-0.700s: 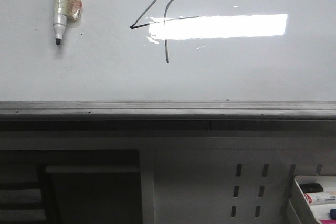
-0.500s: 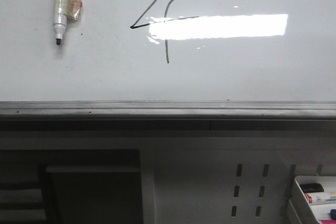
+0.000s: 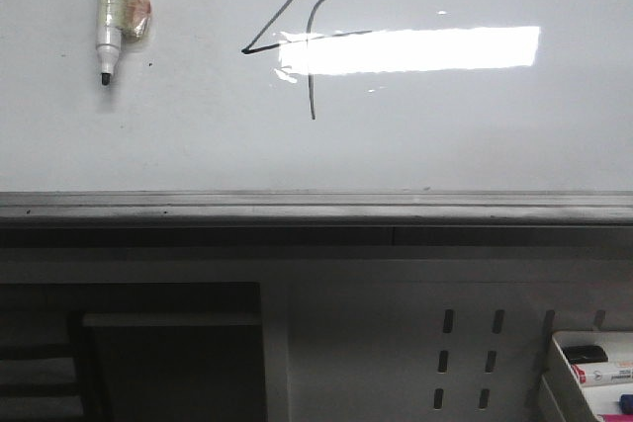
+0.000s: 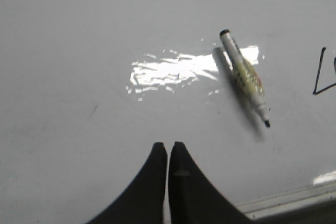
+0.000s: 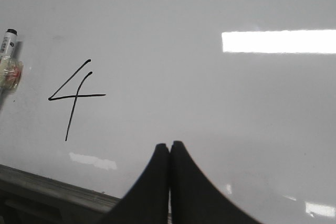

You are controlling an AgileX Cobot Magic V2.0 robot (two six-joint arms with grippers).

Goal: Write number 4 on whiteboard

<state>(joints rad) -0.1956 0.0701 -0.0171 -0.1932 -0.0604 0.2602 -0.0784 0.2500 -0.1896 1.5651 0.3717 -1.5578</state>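
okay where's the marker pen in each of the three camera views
Front view: marker pen lies at upper left, tip down.
Left wrist view: right of centre, over the glare.
Right wrist view: only its end shows at the left edge.
Shared landmark: the number 4, beside the pen.

Closed left pincer [image 4: 168,153] above whiteboard [image 4: 79,35], marker [image 4: 244,77] beside.

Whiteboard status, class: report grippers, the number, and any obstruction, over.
Left gripper shut, empty; right gripper shut, empty. Number 4 drawn on whiteboard. Uncapped marker lies left of it, touching nothing.
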